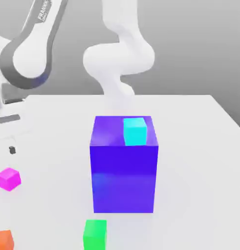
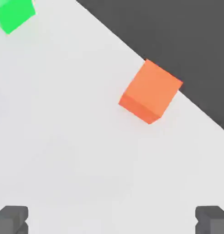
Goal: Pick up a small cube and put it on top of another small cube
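Observation:
The small magenta cube (image 1: 9, 178) rests on the white table at the exterior view's left. Near the front edge sits the small green cube (image 1: 95, 234), which also shows in the hand view (image 2: 13, 13). My gripper (image 2: 112, 221) is open above the table. Its two dark fingertips (image 2: 11, 219) stand far apart with only bare table between them. Ahead of the fingers in the hand view lies a small orange cube (image 2: 150, 91), close to the table's edge. The gripper holds nothing.
A large blue-violet cube (image 1: 124, 180) stands mid-table with a small cyan cube (image 1: 135, 131) on its top. The orange cube (image 1: 3, 240) sits at the front left corner of the exterior view. The arm's white links (image 1: 119, 58) rise behind the big cube.

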Motion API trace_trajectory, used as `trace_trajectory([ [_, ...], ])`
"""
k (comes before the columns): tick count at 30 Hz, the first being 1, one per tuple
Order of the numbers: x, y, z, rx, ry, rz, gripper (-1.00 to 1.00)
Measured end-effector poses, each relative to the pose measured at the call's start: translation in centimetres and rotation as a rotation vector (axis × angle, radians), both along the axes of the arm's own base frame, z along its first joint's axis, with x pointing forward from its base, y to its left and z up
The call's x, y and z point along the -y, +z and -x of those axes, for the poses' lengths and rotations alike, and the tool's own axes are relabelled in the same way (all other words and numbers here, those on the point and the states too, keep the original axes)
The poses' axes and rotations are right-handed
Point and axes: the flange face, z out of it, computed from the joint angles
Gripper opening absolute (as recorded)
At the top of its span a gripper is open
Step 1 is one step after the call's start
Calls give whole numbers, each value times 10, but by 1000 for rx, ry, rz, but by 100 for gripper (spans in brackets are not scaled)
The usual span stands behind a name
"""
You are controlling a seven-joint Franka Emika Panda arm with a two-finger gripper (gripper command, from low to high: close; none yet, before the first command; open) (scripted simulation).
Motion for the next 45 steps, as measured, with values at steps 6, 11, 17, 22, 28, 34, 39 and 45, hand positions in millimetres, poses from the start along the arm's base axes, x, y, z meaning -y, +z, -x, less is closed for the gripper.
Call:
trace_trajectory([
  [6, 15, -41, 37, -85, 130, 38, 0],
  [11, 26, -68, 70, -151, 236, 64, 0],
  [17, 31, -110, 75, -156, 251, 72, 0],
  [22, 29, -135, 76, -162, 255, 69, -100],
  [28, 30, -128, 76, -159, 253, 69, -100],
  [34, 30, -80, 76, -159, 254, 69, -100],
  [39, 4, -71, 44, -157, 522, 73, -100],
  [45, -41, -67, -6, -139, 962, 89, -100],
])
